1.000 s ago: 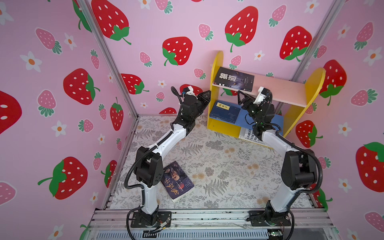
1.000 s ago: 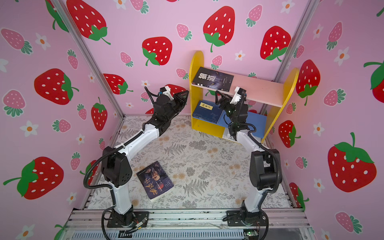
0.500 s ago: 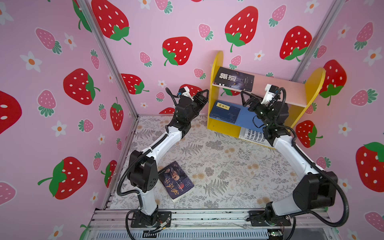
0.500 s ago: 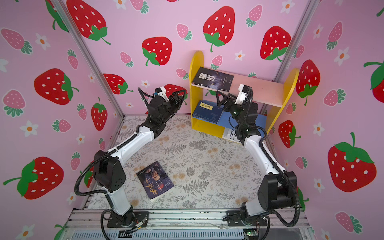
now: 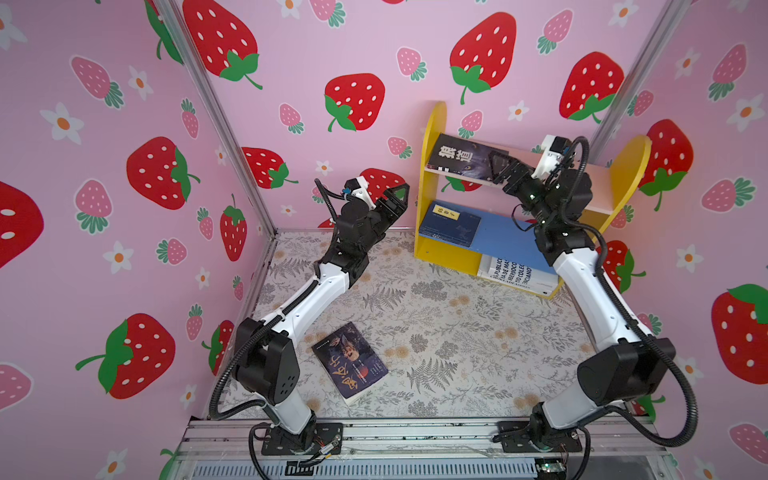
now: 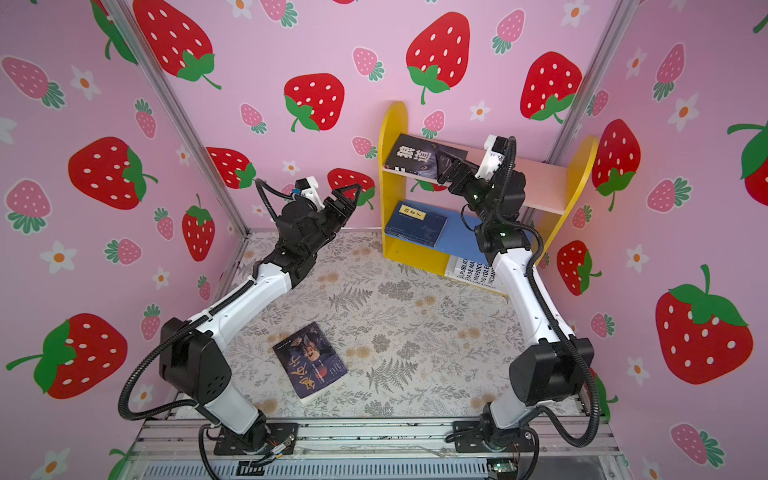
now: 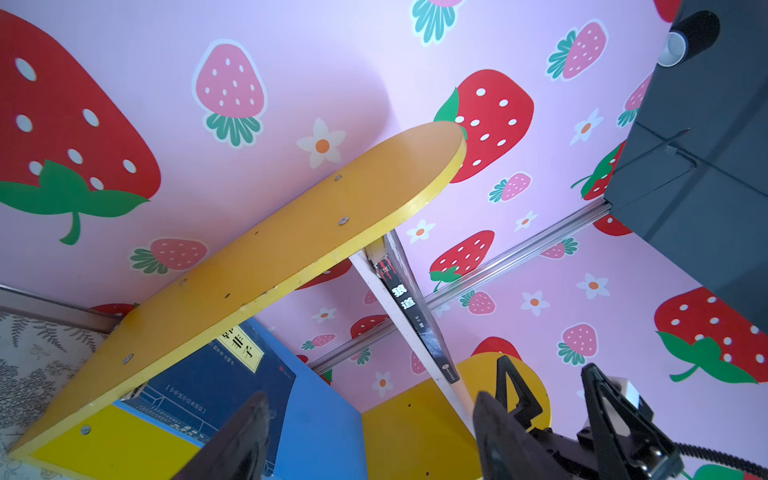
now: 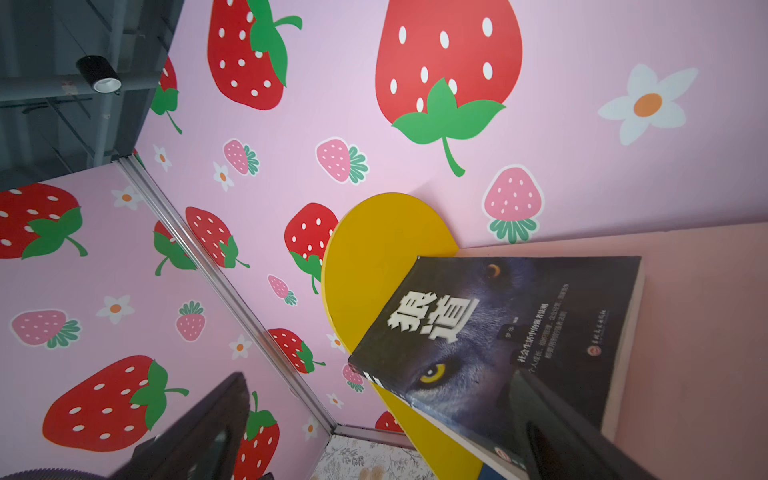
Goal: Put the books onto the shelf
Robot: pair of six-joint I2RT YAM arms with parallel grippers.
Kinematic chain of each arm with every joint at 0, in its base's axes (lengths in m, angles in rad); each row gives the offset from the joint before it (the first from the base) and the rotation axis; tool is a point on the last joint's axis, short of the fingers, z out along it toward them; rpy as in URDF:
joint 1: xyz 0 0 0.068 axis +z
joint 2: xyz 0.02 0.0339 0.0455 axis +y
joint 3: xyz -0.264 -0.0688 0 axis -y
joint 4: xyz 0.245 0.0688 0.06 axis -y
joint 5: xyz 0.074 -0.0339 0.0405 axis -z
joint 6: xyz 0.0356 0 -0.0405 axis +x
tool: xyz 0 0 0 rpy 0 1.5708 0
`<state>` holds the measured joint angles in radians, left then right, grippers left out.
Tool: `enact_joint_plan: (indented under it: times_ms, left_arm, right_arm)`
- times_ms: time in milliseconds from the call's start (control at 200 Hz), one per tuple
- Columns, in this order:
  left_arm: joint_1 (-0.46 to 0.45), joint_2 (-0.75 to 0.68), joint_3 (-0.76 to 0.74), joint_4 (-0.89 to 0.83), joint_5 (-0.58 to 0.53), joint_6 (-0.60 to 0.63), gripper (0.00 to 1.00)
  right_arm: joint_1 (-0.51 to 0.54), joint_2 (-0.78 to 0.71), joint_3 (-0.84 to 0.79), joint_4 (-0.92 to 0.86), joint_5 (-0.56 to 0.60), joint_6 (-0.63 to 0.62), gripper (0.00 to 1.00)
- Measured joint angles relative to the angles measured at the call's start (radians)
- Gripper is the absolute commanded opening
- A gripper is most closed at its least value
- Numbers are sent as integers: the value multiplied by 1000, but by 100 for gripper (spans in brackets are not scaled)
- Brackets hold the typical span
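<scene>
Here we found the left fingers (image 7: 498, 432) spread wide and empty beside the shelf (image 5: 430, 137). The right fingers (image 8: 199, 432) stood open over the wolf-cover book (image 5: 461, 160) on its pink upper board (image 5: 600, 187). Another dark book (image 5: 349, 361) lay near the worktop's (image 5: 457, 340) front edge.

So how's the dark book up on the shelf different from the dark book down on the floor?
The shelf book lies on the pink top board of the shelf. The floor book lies on the flowery mat, not put away yet. The shelf book has white title letters and a wolf's yellow eye, while the floor book has orange-red letters. Both are dark, thin and lying flat, cover up.
</scene>
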<state>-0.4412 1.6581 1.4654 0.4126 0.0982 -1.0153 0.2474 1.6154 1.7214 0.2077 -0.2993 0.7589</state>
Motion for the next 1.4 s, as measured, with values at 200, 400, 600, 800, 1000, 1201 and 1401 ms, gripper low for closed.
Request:
enact_joint_plan:
  times_ms: [200, 400, 600, 800, 1000, 1201, 1401]
  left_arm:
    - [19, -22, -77, -3, 7, 2, 78]
    - [40, -64, -136, -13, 17, 2, 79]
    - [66, -114, -187, -2, 18, -3, 79]
    - [81, -130, -230, 9, 18, -13, 79]
    - [93, -133, -265, 10, 19, -29, 79]
    - [114, -150, -286, 13, 20, -42, 79]
    - [130, -155, -303, 18, 31, -57, 79]
  right_arm:
    - [0, 49, 55, -124, 14, 26, 100]
    - [0, 68, 116, -200, 60, 33, 100]
    - [0, 96, 159, -255, 119, 32, 100]
    - [10, 154, 261, -320, 156, 29, 100]
    - [31, 206, 351, -374, 206, 28, 100]
    - [52, 216, 365, -391, 243, 33, 100]
    - [70, 224, 371, -382, 258, 42, 100]
